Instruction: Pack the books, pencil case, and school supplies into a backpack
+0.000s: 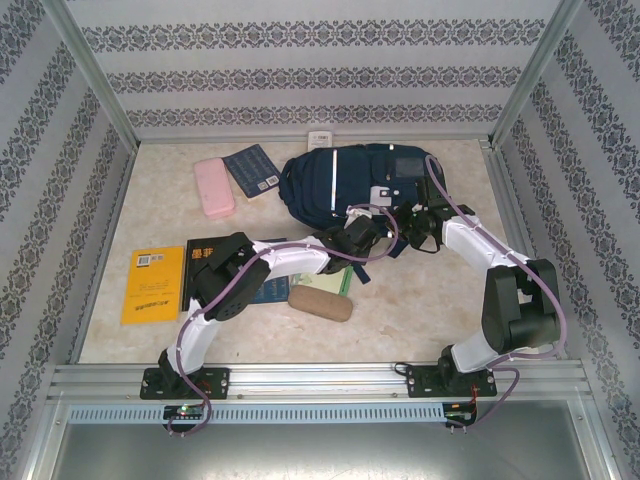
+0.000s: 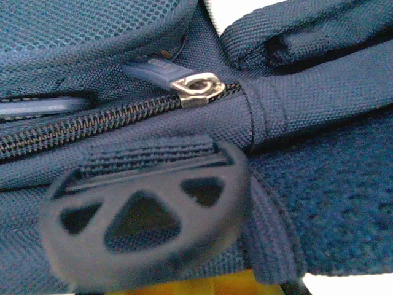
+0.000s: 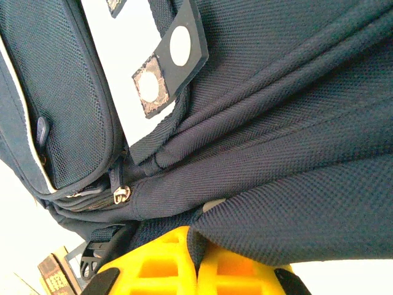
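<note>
Patterned wallpaper closes in your beige table (image 1: 420, 300) on three sides. At the near left lies a yellow book (image 1: 152, 285), with a black book (image 1: 203, 262) just beside it, partly under the left arm. Farther back are a pink case (image 1: 214, 187) and a blue book (image 1: 252, 170), side by side. Near the middle a tan case (image 1: 320, 302) lies over the edge of a green notebook (image 1: 345, 281). A white pack (image 1: 320, 140) sits at the far edge. The backpack (image 1: 340, 178) lies flat, right of centre, toward the far side.

Your left claw (image 1: 362, 238) is at the backpack's near edge with its fingers together. Its wrist camera sits close on the zip pull (image 2: 198, 87) and a strap buckle (image 2: 147, 215), and you cannot tell whether any fabric is caught. Your right claw (image 1: 412, 222) is on the pack's near right side, its yellow fingers (image 3: 159, 264) clamped on a fold of the backpack's fabric.
</note>
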Action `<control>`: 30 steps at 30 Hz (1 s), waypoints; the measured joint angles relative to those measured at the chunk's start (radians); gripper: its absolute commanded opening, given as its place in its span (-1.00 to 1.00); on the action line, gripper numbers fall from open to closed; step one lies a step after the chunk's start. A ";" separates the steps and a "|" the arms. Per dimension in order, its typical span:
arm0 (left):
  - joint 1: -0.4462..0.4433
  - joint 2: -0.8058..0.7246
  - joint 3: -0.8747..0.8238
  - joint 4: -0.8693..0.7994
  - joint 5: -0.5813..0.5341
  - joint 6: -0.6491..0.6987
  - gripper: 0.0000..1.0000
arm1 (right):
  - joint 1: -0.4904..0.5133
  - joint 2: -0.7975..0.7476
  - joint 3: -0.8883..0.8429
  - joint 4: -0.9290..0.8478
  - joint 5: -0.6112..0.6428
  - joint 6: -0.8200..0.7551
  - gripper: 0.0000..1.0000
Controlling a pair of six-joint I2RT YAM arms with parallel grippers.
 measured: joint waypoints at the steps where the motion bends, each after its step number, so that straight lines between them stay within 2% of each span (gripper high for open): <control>1: 0.001 -0.006 -0.010 0.005 0.000 -0.004 -1.00 | -0.004 0.000 0.000 0.000 -0.001 0.000 -1.00; 9: 0.051 -0.188 -0.180 0.001 0.003 -0.037 -1.00 | -0.058 0.000 0.000 0.000 -0.042 -0.014 -1.00; 16: 0.187 -0.351 -0.313 -0.018 0.001 -0.046 -1.00 | -0.108 0.000 -0.002 0.001 -0.043 -0.042 -1.00; 20: 0.277 -0.375 -0.354 -0.047 0.023 -0.046 -1.00 | -0.116 0.000 -0.002 0.001 -0.043 -0.059 -1.00; 23: 0.304 -0.375 -0.354 -0.070 0.066 -0.032 -1.00 | -0.118 0.000 -0.002 0.001 -0.043 -0.069 -1.00; 24: 0.304 -0.375 -0.350 -0.072 0.094 -0.028 -0.98 | -0.118 0.000 -0.002 0.002 -0.043 -0.072 -1.00; 26: 0.291 -0.375 -0.343 -0.071 0.146 -0.020 -0.72 | -0.118 0.000 -0.002 0.002 -0.044 -0.073 -1.00; 29: 0.248 -0.372 -0.323 -0.063 0.208 -0.009 -0.45 | -0.118 0.000 -0.003 0.005 -0.044 -0.073 -1.00; 30: 0.228 -0.366 -0.313 -0.055 0.224 -0.007 -0.43 | -0.118 0.000 -0.004 0.006 -0.045 -0.072 -1.00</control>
